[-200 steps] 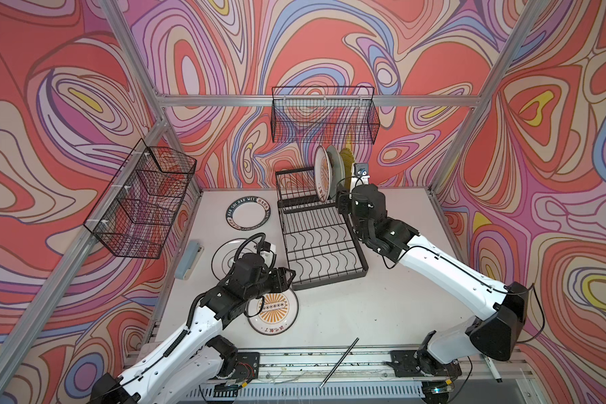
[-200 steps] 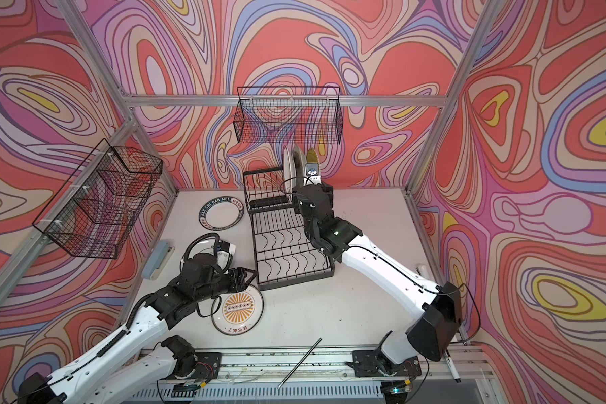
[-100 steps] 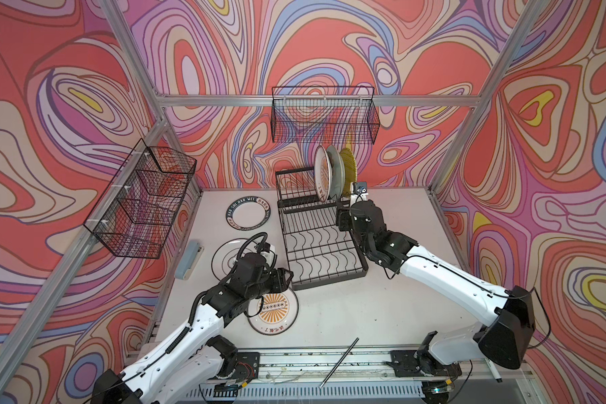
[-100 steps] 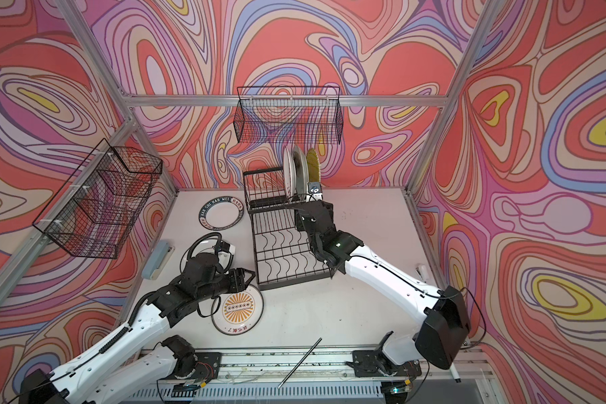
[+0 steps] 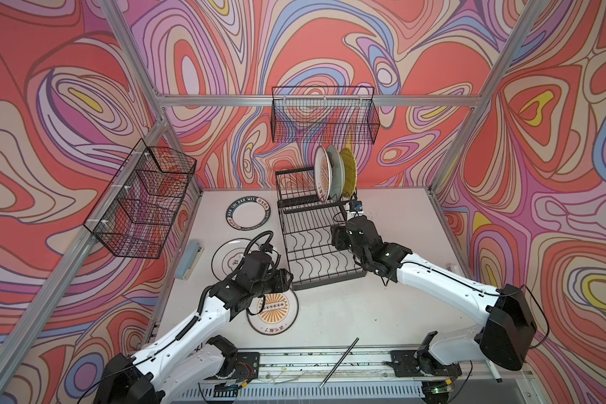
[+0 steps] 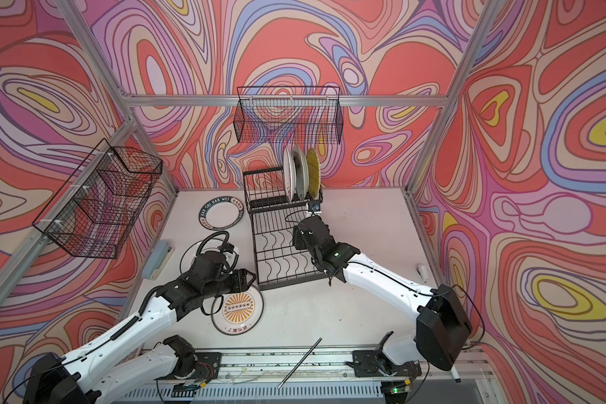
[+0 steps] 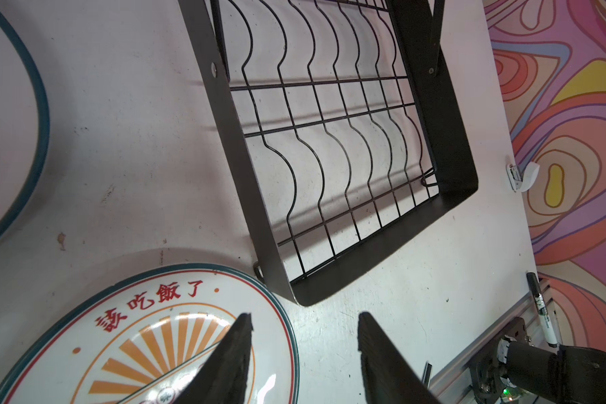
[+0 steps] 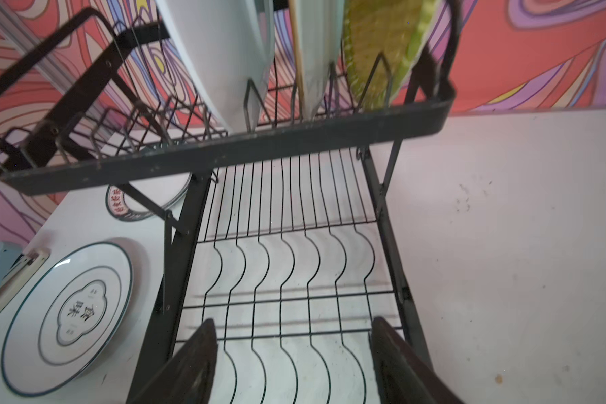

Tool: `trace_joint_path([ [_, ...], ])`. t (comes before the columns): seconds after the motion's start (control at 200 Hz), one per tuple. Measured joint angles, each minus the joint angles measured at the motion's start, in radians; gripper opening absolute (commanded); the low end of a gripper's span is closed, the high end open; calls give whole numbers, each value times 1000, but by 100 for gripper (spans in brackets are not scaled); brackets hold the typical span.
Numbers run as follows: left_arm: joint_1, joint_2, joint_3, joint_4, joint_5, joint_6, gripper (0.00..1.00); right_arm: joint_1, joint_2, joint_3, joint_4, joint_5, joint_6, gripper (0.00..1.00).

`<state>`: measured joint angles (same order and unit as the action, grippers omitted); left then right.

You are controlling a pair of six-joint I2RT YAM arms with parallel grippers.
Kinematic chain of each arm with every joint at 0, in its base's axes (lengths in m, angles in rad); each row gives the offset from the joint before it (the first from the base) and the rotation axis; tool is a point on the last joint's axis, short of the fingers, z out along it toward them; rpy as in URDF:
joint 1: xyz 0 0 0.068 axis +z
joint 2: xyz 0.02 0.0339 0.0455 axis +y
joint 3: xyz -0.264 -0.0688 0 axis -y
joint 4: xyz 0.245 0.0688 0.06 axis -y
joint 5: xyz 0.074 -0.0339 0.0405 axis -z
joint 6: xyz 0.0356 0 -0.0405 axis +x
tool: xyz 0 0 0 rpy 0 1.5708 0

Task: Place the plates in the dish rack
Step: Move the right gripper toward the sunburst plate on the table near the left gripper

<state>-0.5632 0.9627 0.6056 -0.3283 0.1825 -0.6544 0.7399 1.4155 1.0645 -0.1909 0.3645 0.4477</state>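
1. Plates in the dish rack [image 5: 285, 245]: three stand upright in its raised upper tier [image 5: 308, 207], namely a sunburst plate [image 5: 322, 180], a pale green plate [image 5: 337, 173] and a yellow plate [image 5: 349, 171].
2. Three lie flat on the desk [image 5: 396, 217], left of the rack: lettered-rim plate [image 5: 248, 217], dark-ringed plate [image 5: 224, 260], second sunburst plate [image 5: 275, 314].
3. Left jaws: apart, empty, straddling the second sunburst plate's rim beside the rack's front corner.
4. Right jaws: apart, empty, above the lower tray [image 5: 329, 280].

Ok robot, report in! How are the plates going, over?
Left tool open, empty, over sunburst plate edge. Right tool open, empty, over dish rack. Three racked plates upright; lettered plate, ringed plate flat on table. Nothing in the way.
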Motion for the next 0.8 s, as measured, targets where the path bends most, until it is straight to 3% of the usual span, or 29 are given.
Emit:
trace_joint_path([
  [0.486, 0, -33, -10, -34, -21, -6, 52, 0, 0, -140, 93, -291, 204, 64],
  [0.801, 0, -119, -66, -86, -53, -20, 52, 30, 0, -243, 138, -363, 307, 63],
])
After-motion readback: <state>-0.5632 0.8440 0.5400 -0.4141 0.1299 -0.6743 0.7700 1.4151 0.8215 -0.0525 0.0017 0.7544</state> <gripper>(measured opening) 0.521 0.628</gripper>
